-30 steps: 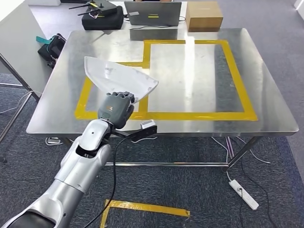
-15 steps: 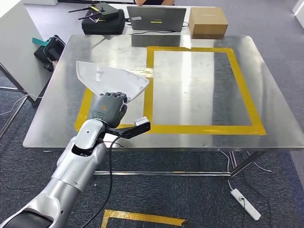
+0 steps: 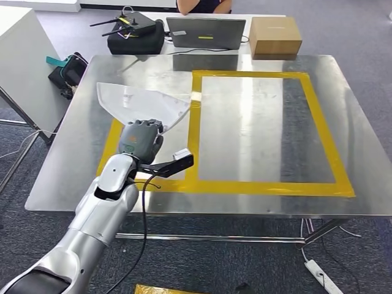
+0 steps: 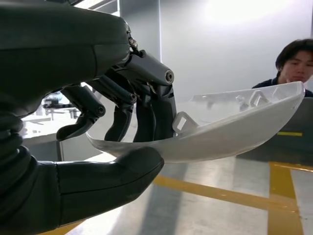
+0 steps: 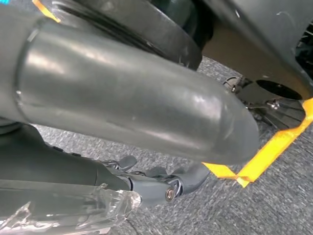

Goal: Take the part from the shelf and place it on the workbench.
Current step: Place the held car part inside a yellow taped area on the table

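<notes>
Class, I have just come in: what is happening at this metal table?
The robot's left hand holds a white plastic part above the steel workbench, over the smaller yellow-taped area on its left side. The part is not yet set down. The right hand hangs low over the carpet, holding nothing. A person sits behind a laptop.

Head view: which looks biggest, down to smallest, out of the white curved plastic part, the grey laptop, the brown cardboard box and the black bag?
1. White curved plastic part, though it is nearest the camera.
2. Grey laptop.
3. Black bag and brown cardboard box: too alike to rank.
</notes>
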Controlling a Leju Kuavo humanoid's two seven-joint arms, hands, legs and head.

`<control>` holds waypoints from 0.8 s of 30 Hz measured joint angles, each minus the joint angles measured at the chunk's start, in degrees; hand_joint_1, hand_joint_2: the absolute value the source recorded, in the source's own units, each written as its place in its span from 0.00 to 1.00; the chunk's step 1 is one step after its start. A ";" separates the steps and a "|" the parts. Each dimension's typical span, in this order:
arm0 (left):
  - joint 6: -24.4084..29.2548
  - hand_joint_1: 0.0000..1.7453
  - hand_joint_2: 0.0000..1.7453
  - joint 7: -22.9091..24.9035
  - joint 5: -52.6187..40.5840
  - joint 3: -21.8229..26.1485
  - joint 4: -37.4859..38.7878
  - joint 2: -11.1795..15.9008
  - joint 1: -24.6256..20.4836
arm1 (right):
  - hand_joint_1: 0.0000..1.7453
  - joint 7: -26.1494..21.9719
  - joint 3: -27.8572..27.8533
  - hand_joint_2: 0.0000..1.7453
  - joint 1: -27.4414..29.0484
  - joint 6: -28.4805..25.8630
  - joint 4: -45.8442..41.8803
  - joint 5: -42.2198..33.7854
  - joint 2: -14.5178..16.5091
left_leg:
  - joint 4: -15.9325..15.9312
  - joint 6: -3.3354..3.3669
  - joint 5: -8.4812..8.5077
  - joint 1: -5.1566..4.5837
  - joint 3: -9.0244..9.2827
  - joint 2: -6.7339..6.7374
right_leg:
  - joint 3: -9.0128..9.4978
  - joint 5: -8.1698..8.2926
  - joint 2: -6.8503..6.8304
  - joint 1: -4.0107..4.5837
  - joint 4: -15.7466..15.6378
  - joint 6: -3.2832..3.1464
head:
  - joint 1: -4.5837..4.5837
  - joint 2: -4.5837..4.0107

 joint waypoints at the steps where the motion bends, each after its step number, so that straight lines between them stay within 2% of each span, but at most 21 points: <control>1: 0.56 1.00 1.00 0.40 -0.68 0.01 -0.01 0.01 -0.02 | 0.00 -0.02 -0.04 0.00 -0.02 -0.02 0.00 0.08 0.04 | 1.52 -0.32 -0.18 0.02 -0.82 0.10 | 0.28 -0.10 0.02 -0.12 -0.08 -0.27 | -0.02 -0.01; 3: 1.71 1.00 1.00 1.31 -2.27 0.02 -0.01 0.08 0.02 | 0.00 -0.05 -0.19 0.00 -0.04 -0.04 0.00 0.22 0.10 | 7.61 -1.04 -2.00 0.20 -4.51 0.30 | 0.76 -0.47 0.05 -0.30 -0.21 -0.76 | -0.06 -0.01; 5: 2.18 1.00 1.00 1.91 -3.02 0.02 0.05 0.21 0.27 | 0.00 -0.06 -0.36 0.00 -0.01 -0.05 0.00 0.30 0.11 | 14.29 -1.55 -5.02 0.45 -9.12 0.37 | 1.03 -0.95 0.06 -0.31 -0.20 -1.04 | -0.05 -0.01; 6: 2.20 1.00 1.00 2.13 -3.08 0.02 0.09 0.30 0.44 | 0.00 -0.07 -0.42 0.00 0.02 -0.05 0.00 0.33 0.11 | 15.75 -1.66 -5.54 0.53 -10.60 0.38 | 1.20 -1.17 0.10 -0.30 -0.19 -1.07 | -0.06 -0.01; 7: 2.20 1.00 1.00 2.38 -3.13 0.02 0.14 0.37 0.57 | 0.00 -0.07 -0.46 0.00 0.04 -0.05 0.00 0.38 0.11 | 15.31 -1.66 -4.79 0.58 -11.09 0.38 | 1.40 -1.39 0.16 -0.30 -0.18 -1.06 | -0.06 -0.01; 8: 2.18 1.00 1.00 2.67 -3.21 0.02 0.20 0.43 0.61 | 0.00 -0.09 -0.50 0.00 0.04 -0.05 0.00 0.44 0.14 | 12.90 -1.55 -2.83 0.60 -10.48 0.38 | 1.68 -1.60 0.23 -0.29 -0.18 -0.98 | -0.06 -0.01; 10: 2.20 0.50 1.00 3.28 -3.40 0.02 0.33 0.49 0.38 | 0.00 -0.16 -0.64 0.00 0.00 -0.03 0.00 0.59 0.24 | 4.97 -1.09 2.10 0.54 -7.40 0.43 | 2.26 -2.05 0.34 -0.22 -0.12 -0.65 | -0.06 -0.01; 11: 2.26 0.25 1.00 3.50 -3.50 0.02 0.42 0.49 0.19 | 0.00 -0.21 -0.74 0.00 -0.03 -0.02 0.00 0.67 0.30 | 1.67 -0.84 3.42 0.46 -6.03 0.46 | 2.40 -2.26 0.37 -0.15 -0.06 -0.39 | -0.03 -0.01; 12: 2.36 0.00 0.75 3.67 -3.57 0.02 0.50 0.49 0.04 | 0.00 -0.25 -0.83 0.00 -0.06 -0.02 0.00 0.76 0.33 | -0.40 -0.59 4.14 0.39 -5.15 0.47 | 2.46 -2.48 0.39 -0.08 -0.04 -0.10 | -0.03 -0.01; 13: 2.46 0.00 0.50 3.80 -3.61 0.03 0.57 0.48 -0.05 | 0.00 -0.28 -0.92 0.00 -0.05 -0.01 0.00 0.86 0.36 | -1.28 -0.49 4.30 0.36 -4.79 0.45 | 2.46 -2.72 0.39 0.03 0.03 0.12 | -0.02 -0.01; 15: 2.66 0.00 0.00 3.83 -3.59 0.22 0.66 0.45 -0.11 | 0.00 -0.37 -1.12 0.00 -0.03 -0.01 0.00 1.04 0.35 | -1.46 -0.77 4.71 0.39 -4.59 0.36 | 2.57 -3.02 0.29 0.15 0.00 -0.60 | 0.04 -0.01; 17: 2.73 0.00 0.00 3.58 -3.53 0.79 0.69 0.44 -0.13 | 0.00 -0.42 -1.32 0.00 -0.06 0.00 0.00 1.20 0.35 | -1.50 -0.99 4.83 0.39 -4.55 0.30 | 2.78 -2.97 0.19 0.20 -0.17 -1.40 | 0.10 -0.01; 24: 2.74 0.00 0.00 2.94 -3.49 2.60 0.68 0.45 -0.12 | 0.00 -0.54 -1.90 0.00 -0.12 0.04 0.00 1.55 0.35 | -1.44 -0.16 4.61 0.13 -4.55 0.28 | 3.21 -2.75 0.18 -0.09 -1.00 0.49 | 0.06 -0.01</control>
